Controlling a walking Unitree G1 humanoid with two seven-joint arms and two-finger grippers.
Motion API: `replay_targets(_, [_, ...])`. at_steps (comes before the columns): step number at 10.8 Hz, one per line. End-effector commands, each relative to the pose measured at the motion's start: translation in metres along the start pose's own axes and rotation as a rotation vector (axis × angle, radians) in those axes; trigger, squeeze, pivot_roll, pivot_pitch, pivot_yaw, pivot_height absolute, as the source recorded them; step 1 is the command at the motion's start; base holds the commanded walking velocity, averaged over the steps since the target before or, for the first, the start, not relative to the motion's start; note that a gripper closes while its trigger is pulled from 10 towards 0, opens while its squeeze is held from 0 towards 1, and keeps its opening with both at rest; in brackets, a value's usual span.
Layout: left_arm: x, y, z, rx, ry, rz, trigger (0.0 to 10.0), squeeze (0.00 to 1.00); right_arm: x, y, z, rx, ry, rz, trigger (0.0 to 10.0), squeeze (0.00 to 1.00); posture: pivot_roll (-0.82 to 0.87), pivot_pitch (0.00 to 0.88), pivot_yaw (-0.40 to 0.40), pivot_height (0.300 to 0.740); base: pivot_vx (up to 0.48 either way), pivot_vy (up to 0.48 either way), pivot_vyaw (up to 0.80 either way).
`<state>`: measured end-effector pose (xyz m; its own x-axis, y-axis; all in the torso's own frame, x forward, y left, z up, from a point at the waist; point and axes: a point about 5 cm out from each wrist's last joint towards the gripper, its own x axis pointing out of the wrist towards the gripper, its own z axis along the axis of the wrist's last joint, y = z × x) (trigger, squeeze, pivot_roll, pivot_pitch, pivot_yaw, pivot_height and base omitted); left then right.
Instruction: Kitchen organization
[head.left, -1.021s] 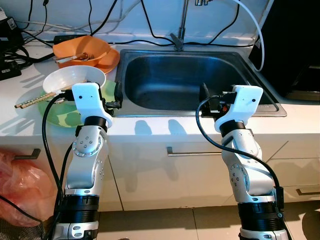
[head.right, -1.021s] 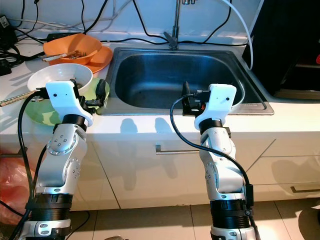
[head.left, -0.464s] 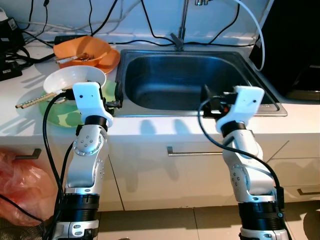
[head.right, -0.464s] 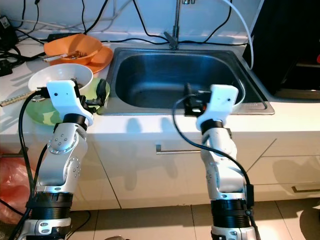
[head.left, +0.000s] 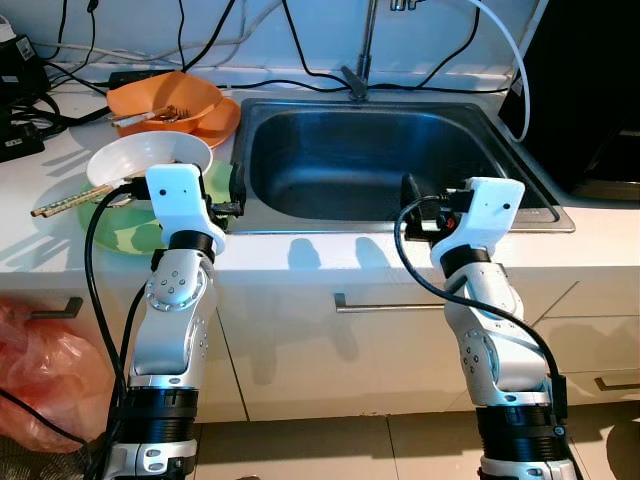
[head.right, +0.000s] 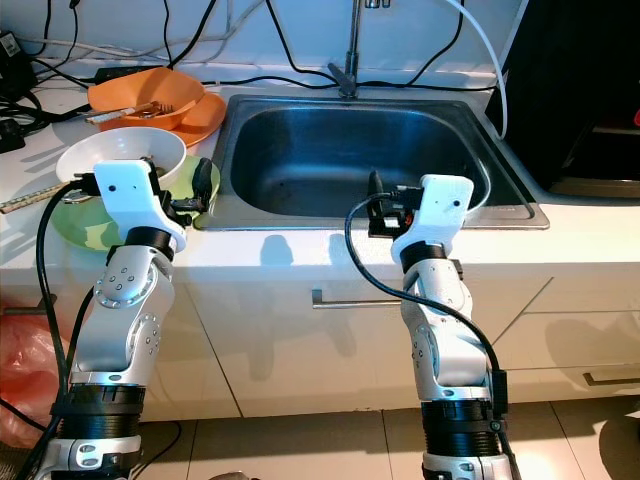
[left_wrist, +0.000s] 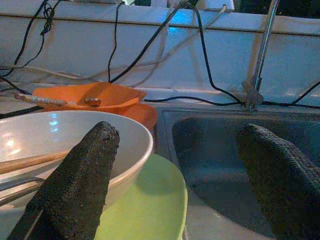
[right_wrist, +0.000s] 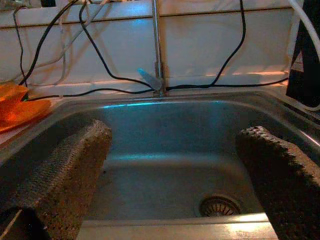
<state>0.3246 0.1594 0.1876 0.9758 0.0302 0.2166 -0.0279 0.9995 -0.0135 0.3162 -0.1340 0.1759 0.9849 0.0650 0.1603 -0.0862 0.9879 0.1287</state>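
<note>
- A white kitchen counter (head.left: 300, 255) runs left to right, with one steel sink (head.left: 370, 160) set into it and one tap (head.left: 362, 60) standing at the sink's far rim.
- The sink basin lies open, with one round drain (right_wrist: 220, 205) in its floor.
- The right gripper (right_wrist: 175, 165) hovers at the near rim of the sink, over the right half, pointing toward the far wall; its two black fingers (right_wrist: 75, 160) are spread wide and hold nothing.
- The left gripper (left_wrist: 185, 170) hovers at the near left corner of the sink, just beside the dishes; its two fingers (left_wrist: 85, 170) are also spread wide and hold nothing.
- Left of the sink, near the counter's front edge, one white bowl (head.left: 150, 157) sits on one green plate (head.left: 130, 232), whose right edge lies close to the sink's left rim.
- Chopsticks (head.left: 68, 201) rest in the white bowl and stick out past its left side over the counter; their exact count is hard to tell.
- Farther back, one orange bowl (head.left: 165, 98) sits on one orange plate (head.left: 222, 120), close to the sink's far left corner, with utensils lying inside it.
- Several black cables (head.left: 60, 95) trail over the far left counter and up the back wall.
- Below the counter are white cabinet fronts with three metal handles (head.left: 390, 303).
- One pink plastic bag (head.left: 40, 370) sits on the floor at the near left.
</note>
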Motion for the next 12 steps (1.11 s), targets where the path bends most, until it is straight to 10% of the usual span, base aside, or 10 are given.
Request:
replay_targets(1, [0.002,-0.003,0.003,0.007,-0.006,-0.011,10.0,0.00,-0.003,0.001,-0.003,0.053,0.026,0.034,10.0,0.00,0.07,0.021,-0.019,0.740,0.000,0.000,0.00])
replay_targets(7, [-0.012,0.013,0.027,0.171,-0.174,0.008,10.0,0.00,-0.004,0.002,-0.003,0.035,0.026,0.052,10.0,0.00,0.09,0.027,-0.025,0.740,0.000,0.000,0.00])
replay_targets(12, [-0.033,0.036,0.019,0.227,-0.132,0.079,10.0,0.00,-0.016,0.012,-0.002,-0.020,0.079,0.331,10.0,0.00,0.11,0.032,-0.034,0.740,0.000,0.000,0.00])
